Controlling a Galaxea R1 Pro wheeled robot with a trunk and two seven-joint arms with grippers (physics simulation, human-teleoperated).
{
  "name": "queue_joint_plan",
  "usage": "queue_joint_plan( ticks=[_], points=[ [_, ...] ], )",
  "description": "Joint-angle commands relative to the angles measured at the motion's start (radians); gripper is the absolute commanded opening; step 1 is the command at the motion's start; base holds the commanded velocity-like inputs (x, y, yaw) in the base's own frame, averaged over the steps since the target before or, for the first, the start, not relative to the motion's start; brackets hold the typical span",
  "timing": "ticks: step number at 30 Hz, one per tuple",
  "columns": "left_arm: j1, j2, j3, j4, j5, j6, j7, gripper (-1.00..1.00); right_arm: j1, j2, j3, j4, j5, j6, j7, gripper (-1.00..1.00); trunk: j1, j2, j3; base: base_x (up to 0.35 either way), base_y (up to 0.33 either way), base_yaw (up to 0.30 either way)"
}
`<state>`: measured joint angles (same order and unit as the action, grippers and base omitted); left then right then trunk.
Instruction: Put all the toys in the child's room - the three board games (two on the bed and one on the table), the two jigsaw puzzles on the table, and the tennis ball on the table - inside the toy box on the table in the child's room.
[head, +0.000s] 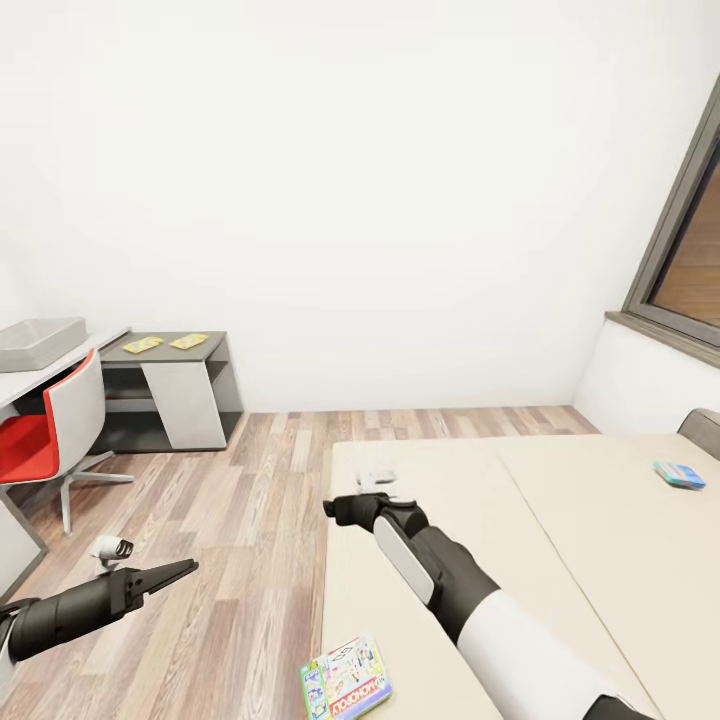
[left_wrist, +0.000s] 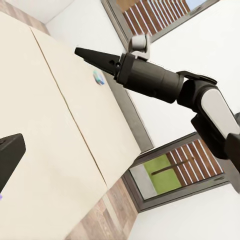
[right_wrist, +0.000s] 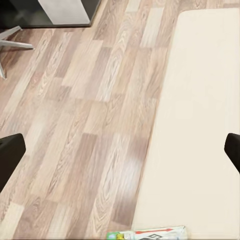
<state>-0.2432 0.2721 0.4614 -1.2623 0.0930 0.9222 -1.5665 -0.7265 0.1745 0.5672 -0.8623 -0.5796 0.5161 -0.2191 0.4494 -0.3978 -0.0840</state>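
A white-and-green board game (head: 345, 680) lies on the bed (head: 560, 540) near its front left corner; its edge also shows in the right wrist view (right_wrist: 147, 234). A smaller blue board game (head: 679, 474) lies far right on the mattress, small in the left wrist view (left_wrist: 99, 77). My right gripper (head: 335, 508) hovers over the bed's left edge, open and empty, its fingers (right_wrist: 10, 155) wide apart. My left gripper (head: 185, 570) hangs over the floor left of the bed, open and empty. The grey toy box (head: 40, 342) sits on the pale table (head: 20, 382) at far left.
A red and white swivel chair (head: 45, 435) stands at the table. Beyond it a lower dark grey cabinet (head: 215, 350) carries two flat yellow boards (head: 143, 344), too small to identify. Wood floor (head: 260, 500) runs between bed and table. A window (head: 690, 260) is at right.
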Motion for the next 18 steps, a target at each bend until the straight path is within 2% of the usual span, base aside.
queue_joint_plan(
  ticks=[1,18],
  points=[
    [-0.001,0.0,0.0,0.0,-0.001,0.011,-0.004,1.0,0.0,0.0,0.002,0.0,-0.011,0.001,-0.01,1.0,0.001,-0.002,-0.002,0.0,0.0,0.0],
    [-0.001,0.0,0.001,0.0,-0.001,0.011,-0.004,1.0,0.004,0.0,-0.001,0.002,-0.014,0.0,-0.013,1.0,0.001,-0.002,-0.002,0.0,0.0,0.0]
  ],
)
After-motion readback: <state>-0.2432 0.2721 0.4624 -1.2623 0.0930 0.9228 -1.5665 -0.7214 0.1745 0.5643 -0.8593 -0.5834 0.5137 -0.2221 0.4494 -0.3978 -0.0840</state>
